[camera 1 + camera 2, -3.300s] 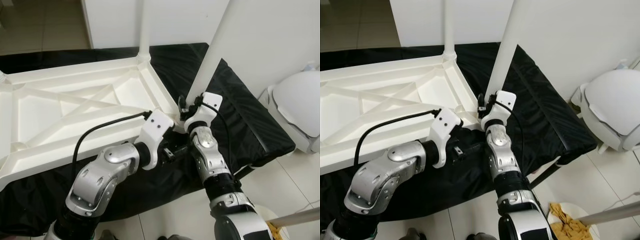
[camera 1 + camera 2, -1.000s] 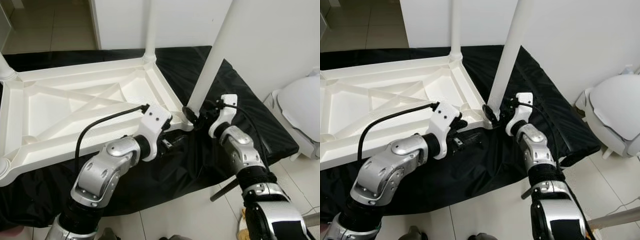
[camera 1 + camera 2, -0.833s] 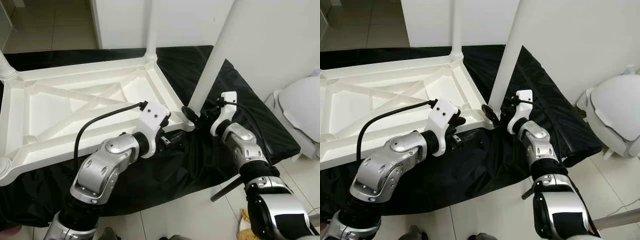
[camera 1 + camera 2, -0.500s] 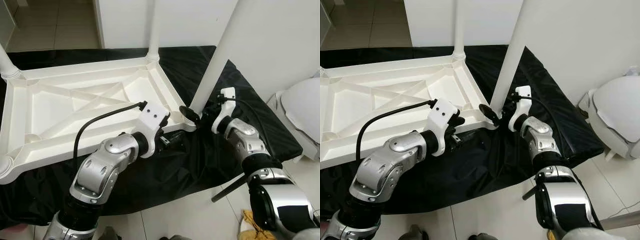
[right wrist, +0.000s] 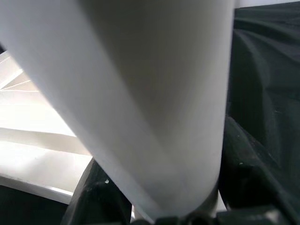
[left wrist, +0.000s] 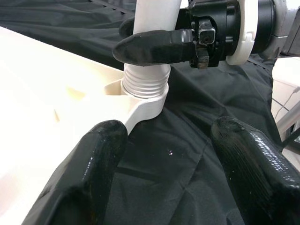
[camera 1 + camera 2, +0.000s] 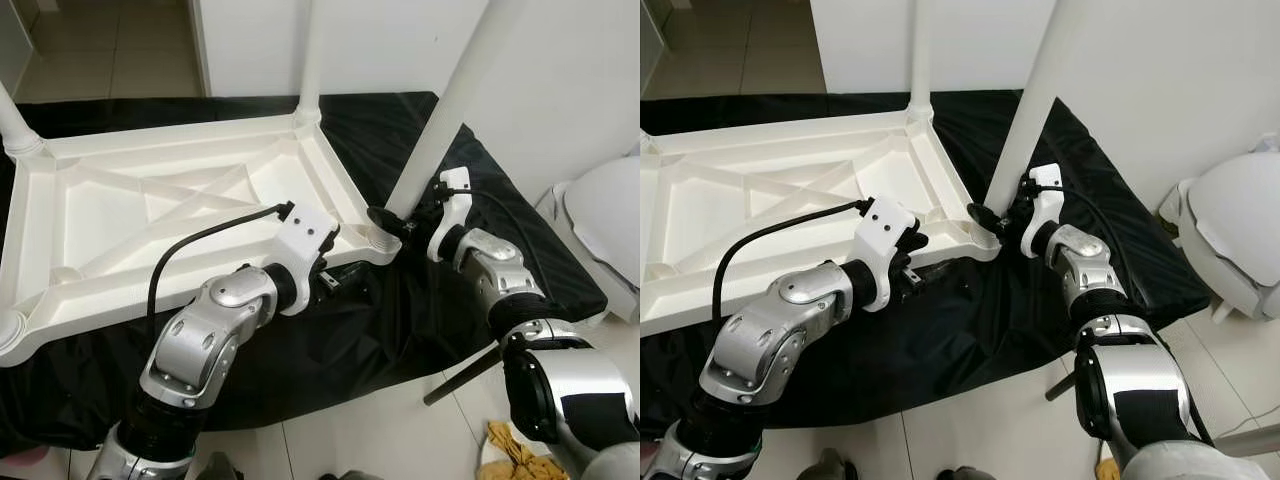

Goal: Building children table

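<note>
The white children's table (image 7: pixel 150 200) lies upside down on a black cloth (image 7: pixel 520 250). At its near right corner a long white leg (image 7: pixel 450 110) stands tilted. Its ribbed threaded end (image 6: pixel 146 79) sits in the corner socket (image 6: pixel 140 105) with some threads showing. My right gripper (image 7: pixel 395 215) is shut on the leg just above the socket; in the right wrist view its fingers (image 5: pixel 101 197) flank the leg (image 5: pixel 140 93). My left gripper (image 6: pixel 173 150) is open just in front of that corner, one finger against the table's rim, the other over the cloth.
Two more legs stand at the far right corner (image 7: pixel 310 50) and far left corner (image 7: pixel 15 125). A white rounded object (image 7: pixel 605 220) sits at the right by the wall. A dark leg of the cloth-covered work table shows below, and a yellow rag (image 7: pixel 515 450) lies on a round white thing.
My right forearm has swung out to the right and its wrist has turned round the leg's base, still gripping it. The left gripper has stayed by the corner. The camera has shifted slightly.
</note>
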Motion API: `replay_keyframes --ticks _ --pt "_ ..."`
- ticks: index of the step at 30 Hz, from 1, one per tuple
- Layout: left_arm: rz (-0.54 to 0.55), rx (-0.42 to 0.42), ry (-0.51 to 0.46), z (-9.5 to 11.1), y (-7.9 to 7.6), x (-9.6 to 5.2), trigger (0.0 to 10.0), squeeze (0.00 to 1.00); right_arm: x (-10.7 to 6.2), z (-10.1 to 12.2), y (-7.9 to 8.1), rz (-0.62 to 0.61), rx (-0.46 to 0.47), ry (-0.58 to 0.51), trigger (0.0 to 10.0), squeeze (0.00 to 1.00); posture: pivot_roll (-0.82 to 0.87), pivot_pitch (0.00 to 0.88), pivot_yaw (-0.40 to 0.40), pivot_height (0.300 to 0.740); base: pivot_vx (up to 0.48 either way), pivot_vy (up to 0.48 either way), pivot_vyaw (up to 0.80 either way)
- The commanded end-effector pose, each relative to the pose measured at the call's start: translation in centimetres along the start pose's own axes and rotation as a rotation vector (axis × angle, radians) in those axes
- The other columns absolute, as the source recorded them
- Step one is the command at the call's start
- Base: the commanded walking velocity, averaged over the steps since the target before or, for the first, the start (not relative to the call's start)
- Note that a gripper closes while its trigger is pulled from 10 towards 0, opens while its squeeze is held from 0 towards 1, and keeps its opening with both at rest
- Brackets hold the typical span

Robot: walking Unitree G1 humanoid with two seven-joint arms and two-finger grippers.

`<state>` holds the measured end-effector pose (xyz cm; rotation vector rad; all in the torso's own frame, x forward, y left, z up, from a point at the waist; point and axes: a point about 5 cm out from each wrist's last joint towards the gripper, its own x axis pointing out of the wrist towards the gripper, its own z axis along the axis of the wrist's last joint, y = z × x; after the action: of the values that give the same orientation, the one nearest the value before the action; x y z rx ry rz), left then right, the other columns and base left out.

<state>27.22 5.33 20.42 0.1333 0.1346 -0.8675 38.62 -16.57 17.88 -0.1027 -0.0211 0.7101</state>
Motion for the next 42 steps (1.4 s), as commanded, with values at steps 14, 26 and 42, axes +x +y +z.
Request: replay_keyframes --ticks 14,26,42 --pt "0.042 0.006 -0.011 0.4 0.0 -0.1 10.0 0.0 -0.8 -1.7 -0.8 -0.061 0.06 0.106 0.0 0.0 0.03 0.067 -0.059 0.74 0.0 0.0 0.0" --pt "0.03 0.005 -0.019 0.5 -0.5 -0.2 10.0 0.0 -0.8 -2.5 -1.0 -0.15 0.088 0.166 0.0 0.0 0.03 0.062 -0.068 0.74 0.0 0.0 0.0" --pt "0.021 -0.007 -0.022 0.4 -0.8 -0.3 10.0 0.0 0.2 -2.8 0.0 -0.286 0.124 0.071 0.0 0.0 0.03 0.073 -0.075 0.74 0.0 0.0 0.0"
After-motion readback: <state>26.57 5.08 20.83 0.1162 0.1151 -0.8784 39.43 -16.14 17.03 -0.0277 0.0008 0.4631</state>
